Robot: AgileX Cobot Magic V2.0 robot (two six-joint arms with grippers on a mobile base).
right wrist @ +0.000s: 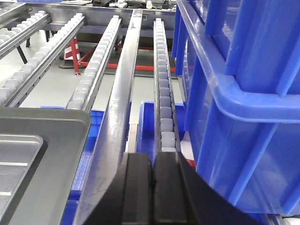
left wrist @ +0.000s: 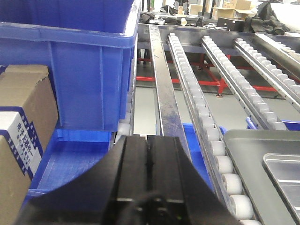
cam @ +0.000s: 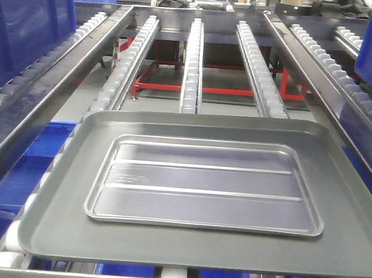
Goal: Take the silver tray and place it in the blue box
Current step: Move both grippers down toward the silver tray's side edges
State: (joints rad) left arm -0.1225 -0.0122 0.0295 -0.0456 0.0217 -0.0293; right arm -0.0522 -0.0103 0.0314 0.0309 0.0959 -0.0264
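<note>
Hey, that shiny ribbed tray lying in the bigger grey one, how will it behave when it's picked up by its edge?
The silver tray is probably stiff: pressed metal with two ribs and a raised rim. Likely light, as the sheet looks thin. Its polished surface may be slippery, so it could slide on the smooth grey tray if nudged.

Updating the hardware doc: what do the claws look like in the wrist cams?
The left claw and right claw are both black: two flat rectangular fingers on a wider curved black base. No cables, markings or arm links visible.
</note>
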